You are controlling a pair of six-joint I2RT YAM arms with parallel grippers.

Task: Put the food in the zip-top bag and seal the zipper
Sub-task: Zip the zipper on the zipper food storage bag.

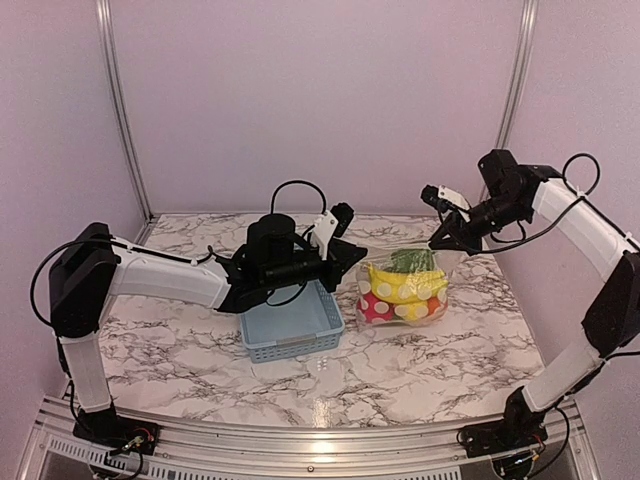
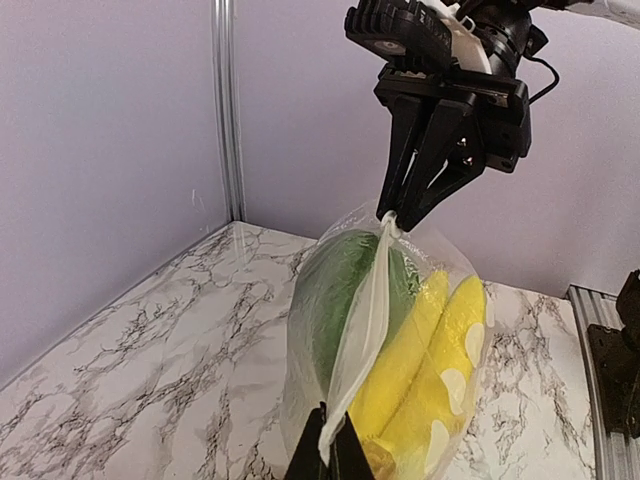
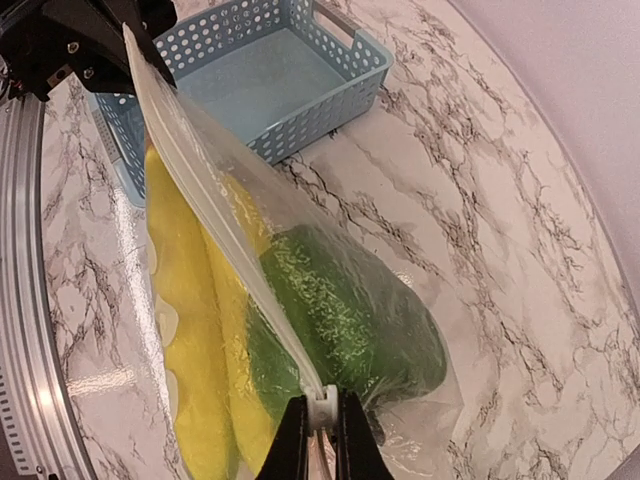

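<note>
Your zip-top bag (image 1: 405, 292) sits on the marble surface (image 1: 190, 350), just right of the blue basket (image 1: 290, 325). Inside it are yellow bananas (image 1: 404, 282), a green piece (image 3: 350, 320) and a red piece with white dots (image 1: 378, 306). The zipper (image 3: 215, 215) is stretched between your two tools. Your left tool (image 2: 330, 450) pinches one end tight. Your right tool (image 3: 320, 415) pinches the zipper's slider tight.

You are not reading any text, label, brand, number or sign in any of the three views; nothing legible is showing.
</note>
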